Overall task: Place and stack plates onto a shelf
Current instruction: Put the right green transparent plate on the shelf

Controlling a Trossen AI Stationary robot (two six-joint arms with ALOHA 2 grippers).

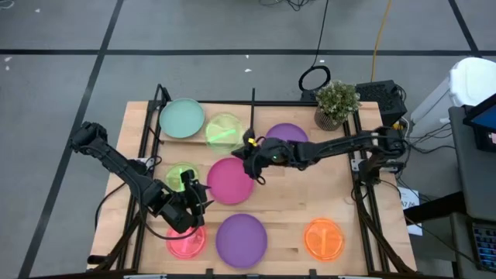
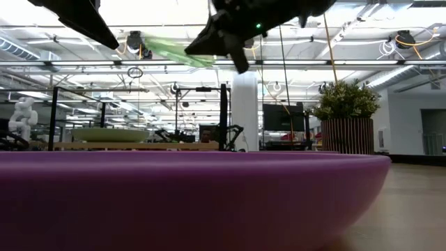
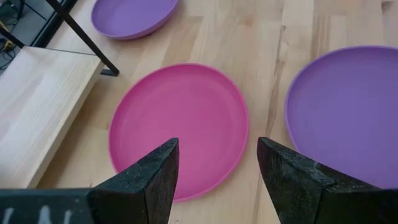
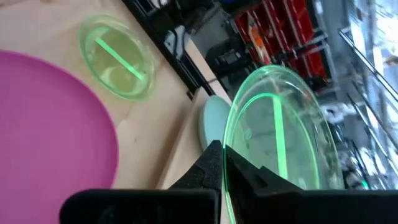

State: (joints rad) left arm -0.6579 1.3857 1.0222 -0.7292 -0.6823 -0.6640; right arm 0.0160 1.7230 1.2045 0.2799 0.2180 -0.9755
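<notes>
We see the right gripper (image 1: 249,145) pinching the rim of a clear green plate (image 1: 225,130), held tilted in the air over the shelf (image 1: 180,138), just beside the mint plate (image 1: 182,118) lying on that shelf. The left gripper (image 1: 197,195) hangs with fingers spread wide and empty, beside the magenta plate (image 1: 230,180), in front of the shelf.

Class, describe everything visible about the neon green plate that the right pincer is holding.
The neon green plate is small, round, translucent, plastic-looking, with a raised rim and a bright streak across its face. The right pincer, shut, grips its rim, holding it tilted in the air above the shelf, beside the mint-green plate. Nothing else touches it.
</notes>
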